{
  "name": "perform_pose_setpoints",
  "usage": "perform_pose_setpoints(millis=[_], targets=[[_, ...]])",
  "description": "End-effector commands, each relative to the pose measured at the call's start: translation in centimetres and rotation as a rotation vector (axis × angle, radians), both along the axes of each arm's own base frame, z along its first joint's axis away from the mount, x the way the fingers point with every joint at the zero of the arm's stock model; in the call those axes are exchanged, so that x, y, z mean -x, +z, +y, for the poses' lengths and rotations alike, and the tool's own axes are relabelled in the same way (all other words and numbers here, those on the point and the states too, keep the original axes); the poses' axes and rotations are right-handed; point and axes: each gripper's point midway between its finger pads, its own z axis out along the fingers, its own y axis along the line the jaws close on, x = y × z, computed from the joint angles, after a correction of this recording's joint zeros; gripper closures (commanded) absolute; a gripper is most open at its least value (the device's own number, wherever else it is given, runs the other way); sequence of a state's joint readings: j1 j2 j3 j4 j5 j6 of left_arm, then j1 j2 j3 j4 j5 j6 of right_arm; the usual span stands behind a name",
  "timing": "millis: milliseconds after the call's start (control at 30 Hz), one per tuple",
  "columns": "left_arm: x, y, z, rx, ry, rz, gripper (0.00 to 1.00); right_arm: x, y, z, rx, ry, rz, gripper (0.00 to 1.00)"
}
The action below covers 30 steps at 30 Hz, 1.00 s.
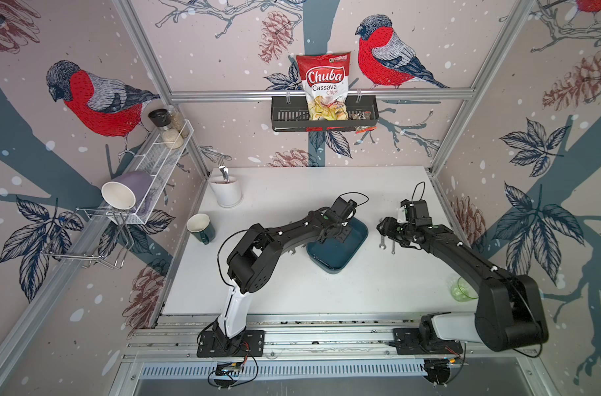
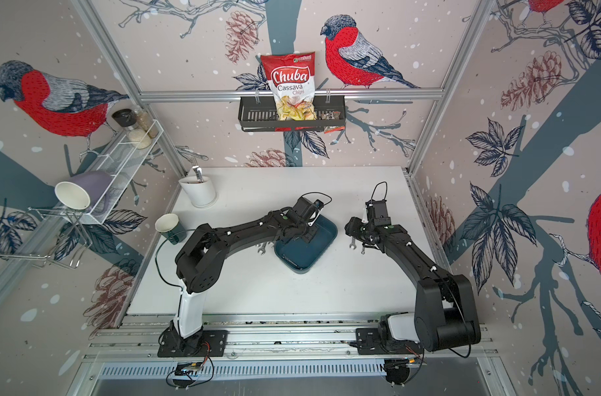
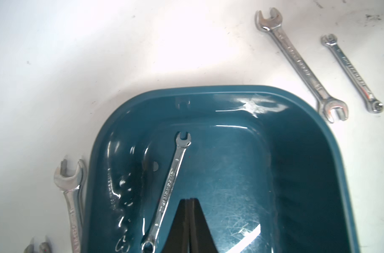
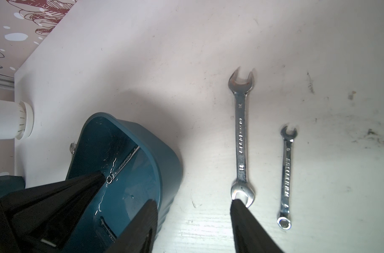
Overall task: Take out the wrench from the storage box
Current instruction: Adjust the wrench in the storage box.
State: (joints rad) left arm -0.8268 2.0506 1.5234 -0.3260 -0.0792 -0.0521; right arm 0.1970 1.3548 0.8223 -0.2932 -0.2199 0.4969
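Inside the storage box, a slim chrome wrench lies flat on the glossy floor. It looks stiff, light and slippery; mid-shank seems the surest hold, though the low wall crowds it. The left gripper is clenched on nothing, tips just beside the ring end. Outside, a larger wrench lies at the box's nine o'clock and two wrenches at three o'clock, where the right gripper hangs released.
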Motion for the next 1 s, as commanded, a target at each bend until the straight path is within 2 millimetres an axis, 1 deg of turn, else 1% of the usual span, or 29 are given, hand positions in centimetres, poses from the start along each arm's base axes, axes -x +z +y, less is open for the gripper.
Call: perform_pose_setpoints(millis=[0,67,133,167,233,267,333,633,733,867,967], targets=[[0.2,-0.8,0.3,-0.004,-0.035,0.018,0.81,0.0,0.0,0.2,-0.006,0.014,-0.002,0.41],[0.2,-1.5,0.5,-0.001,-0.054,0.025,0.65,0.0,-0.1,0.2,-0.005,0.016,-0.002,0.41],[-0.1,-1.9,0.8,-0.007,-0.053,0.021,0.57,0.0,-0.1,0.1,-0.001,0.014,-0.002,0.41],[-0.2,-2.0,0.9,-0.007,-0.052,0.017,0.51,0.0,-0.1,0.1,-0.001,0.014,-0.001,0.41],[-0.7,-2.3,1.1,-0.012,-0.044,0.015,0.27,-0.1,0.0,0.1,-0.002,0.012,-0.004,0.41],[-0.8,-2.6,1.1,-0.018,-0.044,0.019,0.18,0.0,0.0,0.1,-0.004,0.013,-0.004,0.41],[-1.0,-2.9,1.2,-0.028,-0.042,0.015,0.04,0.0,0.0,0.1,-0.004,0.014,-0.005,0.41],[-0.9,-4.3,0.9,-0.031,-0.059,0.037,0.03,-0.1,0.0,-0.2,0.0,0.011,-0.007,0.41],[-0.6,-4.9,0.9,-0.031,-0.057,0.054,0.04,-0.1,-0.1,-0.3,0.001,0.01,-0.005,0.41],[0.1,-5.0,0.8,-0.016,-0.06,0.08,0.14,-0.1,-0.1,-0.3,-0.001,0.01,-0.006,0.41],[1.1,-4.9,0.3,0.0,-0.071,0.104,0.23,-0.2,-0.1,-0.3,-0.004,0.009,-0.007,0.41]])
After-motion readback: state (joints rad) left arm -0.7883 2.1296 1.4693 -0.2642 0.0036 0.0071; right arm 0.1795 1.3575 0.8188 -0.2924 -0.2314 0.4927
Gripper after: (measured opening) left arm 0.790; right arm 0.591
